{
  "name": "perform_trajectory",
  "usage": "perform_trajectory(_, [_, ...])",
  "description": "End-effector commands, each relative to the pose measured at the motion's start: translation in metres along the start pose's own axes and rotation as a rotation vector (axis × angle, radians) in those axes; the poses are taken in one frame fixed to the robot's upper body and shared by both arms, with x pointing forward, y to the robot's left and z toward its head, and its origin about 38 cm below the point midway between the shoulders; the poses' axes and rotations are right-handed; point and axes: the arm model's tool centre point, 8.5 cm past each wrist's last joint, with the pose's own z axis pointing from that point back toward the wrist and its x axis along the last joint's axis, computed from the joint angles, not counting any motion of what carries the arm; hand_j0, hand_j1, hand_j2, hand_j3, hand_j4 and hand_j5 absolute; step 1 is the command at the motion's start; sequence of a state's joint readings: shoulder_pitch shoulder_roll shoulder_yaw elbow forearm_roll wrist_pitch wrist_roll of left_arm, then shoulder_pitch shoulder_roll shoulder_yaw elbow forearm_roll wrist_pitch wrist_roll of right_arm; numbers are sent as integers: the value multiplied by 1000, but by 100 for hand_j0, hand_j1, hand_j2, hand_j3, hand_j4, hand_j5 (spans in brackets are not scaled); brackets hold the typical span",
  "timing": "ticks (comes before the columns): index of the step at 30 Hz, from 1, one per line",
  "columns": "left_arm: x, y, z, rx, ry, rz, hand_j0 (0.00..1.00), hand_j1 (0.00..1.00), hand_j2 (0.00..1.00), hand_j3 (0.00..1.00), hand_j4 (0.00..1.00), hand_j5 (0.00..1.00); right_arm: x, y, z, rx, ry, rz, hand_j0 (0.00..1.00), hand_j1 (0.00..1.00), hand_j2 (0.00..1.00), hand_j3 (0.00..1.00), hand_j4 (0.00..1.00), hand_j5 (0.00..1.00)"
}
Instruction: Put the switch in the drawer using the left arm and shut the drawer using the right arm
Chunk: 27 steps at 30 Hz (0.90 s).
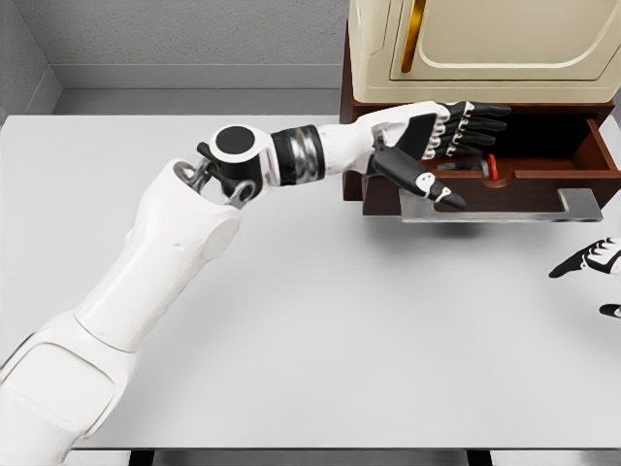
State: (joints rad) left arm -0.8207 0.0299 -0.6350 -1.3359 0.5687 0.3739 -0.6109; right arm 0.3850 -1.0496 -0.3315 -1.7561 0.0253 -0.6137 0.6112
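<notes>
1. Left hand [448,136]: reached over the open drawer [594,155], fingers stretched out flat, thumb splayed toward the front rail. Nothing held.
2. Switch [492,167]: only a small red-orange piece visible, inside the drawer just under the left fingertips. Resting or still touching the fingers: cannot tell. Most of the body hidden by the hand and drawer wall.
3. Handling, judged: small, rigid, light. Probably smooth-cased, so liable to slip under a fingertip pinch. Best taken across its long sides, away from any protruding controls. No re-grip apparently needed if already seated.
4. Drawer: dark wood, pulled well out of the cabinet [485,44], grey handle bar [505,206] along the front. Likely stiff and easy-sliding; flat push on the front panel or the bar advised.
5. Right hand [590,260]: low at the right edge of the table [291,340], near the drawer corner, fingers relaxed and apart, empty.
6. Risk: left forearm across the opening; clearance required before closing.
</notes>
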Motion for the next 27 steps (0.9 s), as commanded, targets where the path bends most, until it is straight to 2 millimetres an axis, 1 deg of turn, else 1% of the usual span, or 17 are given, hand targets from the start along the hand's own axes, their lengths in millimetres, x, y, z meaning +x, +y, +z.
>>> perform_trajectory(1, [3, -1, 1, -3, -14, 0, 100, 100, 100, 100, 100, 100, 0, -1, 0, -3, -1, -5, 76, 76, 76, 76, 76, 76])
perform_trajectory(3, [18, -7, 7, -19, -44, -41, 100, 100, 100, 100, 100, 100, 0, -1, 0, -3, -1, -5, 76, 76, 76, 76, 76, 76])
perform_trajectory(5, [39, -14, 39, -30, -73, -139, 100, 100, 100, 100, 100, 100, 0, -1, 0, -6, -2, -6, 76, 76, 76, 76, 76, 76])
perform_trajectory(6, [48, -17, 57, -39, -89, -176, 100, 100, 100, 100, 100, 100, 0, -1, 0, -6, -2, -6, 76, 76, 76, 76, 76, 76])
perform_trajectory(8, [58, -26, 106, -28, -164, -240, 100, 100, 100, 100, 100, 100, 0, -1, 0, -8, -2, -5, 75, 75, 75, 75, 75, 75])
perform_trajectory(11, [62, -16, 156, 22, -330, -397, 100, 100, 100, 100, 100, 100, 0, -2, -1, -7, -3, -2, 72, 72, 72, 72, 72, 72])
perform_trajectory(12, [64, -13, 179, 44, -369, -485, 100, 100, 100, 100, 100, 100, 0, -3, -1, -9, -3, 0, 69, 69, 69, 69, 69, 69])
perform_trajectory(14, [56, -16, 229, 86, -460, -644, 100, 100, 100, 100, 100, 100, 0, -5, -1, -12, -4, 3, 66, 66, 66, 66, 66, 66])
perform_trajectory(15, [49, -17, 264, 132, -471, -708, 100, 100, 100, 100, 100, 100, 0, -6, -1, -14, -4, 7, 66, 66, 66, 66, 66, 66])
perform_trajectory(17, [27, -16, 310, 241, -412, -724, 100, 100, 100, 100, 100, 100, 0, -7, -1, -15, -4, 10, 63, 63, 63, 63, 63, 63])
perform_trajectory(18, [12, -5, 337, 317, -334, -716, 100, 100, 100, 100, 100, 100, 0, -9, -1, -15, -3, 14, 63, 63, 63, 63, 63, 63])
perform_trajectory(19, [-12, 11, 357, 396, -268, -671, 100, 100, 100, 100, 100, 100, 0, -10, -1, -16, -3, 17, 63, 63, 63, 63, 63, 63])
perform_trajectory(20, [-46, 32, 388, 504, -165, -609, 100, 100, 100, 100, 100, 100, 0, -12, -1, -21, -4, 22, 63, 63, 63, 63, 63, 63])
perform_trajectory(22, [-105, 45, 427, 590, 71, -568, 100, 100, 100, 100, 100, 100, 1, -14, -1, -25, -4, 26, 63, 63, 63, 63, 63, 63])
perform_trajectory(23, [-118, 46, 433, 603, 113, -554, 100, 100, 100, 100, 100, 100, 1, -17, -1, -30, -5, 33, 63, 63, 63, 63, 63, 63])
perform_trajectory(24, [-124, 45, 429, 608, 104, -540, 100, 100, 100, 100, 100, 100, 1, -19, -1, -34, -6, 37, 63, 63, 63, 63, 63, 63])
perform_trajectory(27, [-135, 44, 429, 582, 173, -562, 100, 100, 100, 100, 100, 100, 1, -26, -2, -30, -9, 54, 64, 64, 64, 64, 64, 64])
